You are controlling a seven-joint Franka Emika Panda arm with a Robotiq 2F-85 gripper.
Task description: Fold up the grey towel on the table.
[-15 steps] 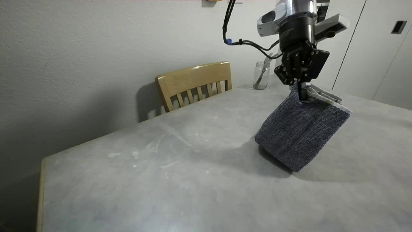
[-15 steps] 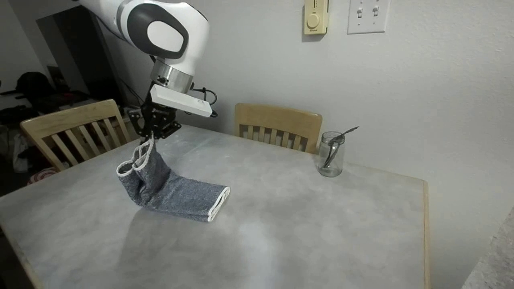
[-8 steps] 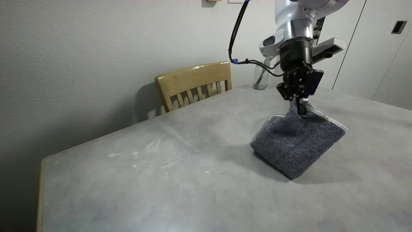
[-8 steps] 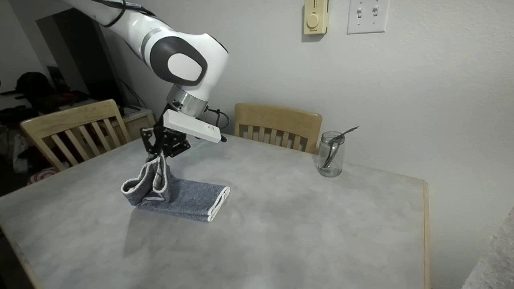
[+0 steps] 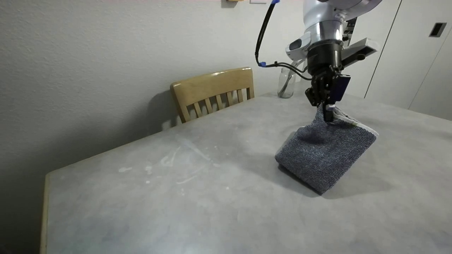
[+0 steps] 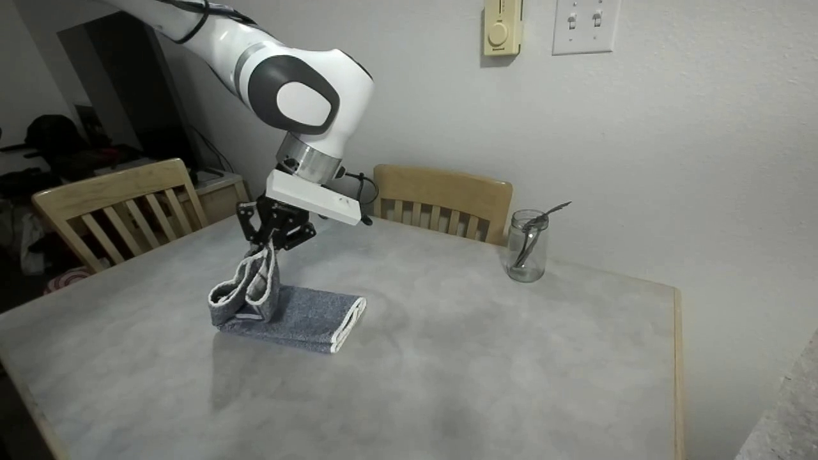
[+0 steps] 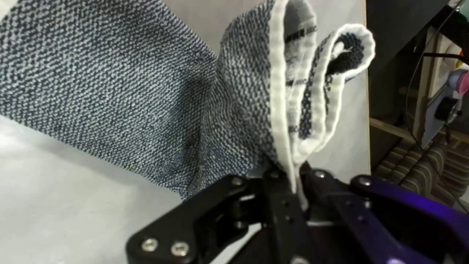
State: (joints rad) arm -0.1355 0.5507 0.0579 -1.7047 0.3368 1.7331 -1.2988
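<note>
"Terry towel (image 5: 326, 150) nearly folded, would you say?"

"Partway, I judge. It lies on the pale grey table (image 6: 511, 358), already doubled: the flat end (image 6: 319, 314) in an exterior view shows stacked layers, though from this angle I can't count them. Beyond it the cloth rises in two white-trimmed loops (image 7: 278, 91)."

"And the Robotiq gripper (image 7: 293, 176)?"

"Clamped on the bunched towel edge at the top of those loops; the wrist view shows the cloth pinched tight."

"So what's left?"

"Bringing the loops down over the flat end, I'd guess, then letting go and perhaps pressing everything smooth. The raised part is not down yet."

"Anything different from a second ago?"

"Yes. The gripper stands lower in both exterior views and further across, toward the flat end. A second ago the loops lean out past the bend; now they sit mostly above the folded layers. The flat end itself lies in the same place both times, and the grip is on the same edge."
</note>
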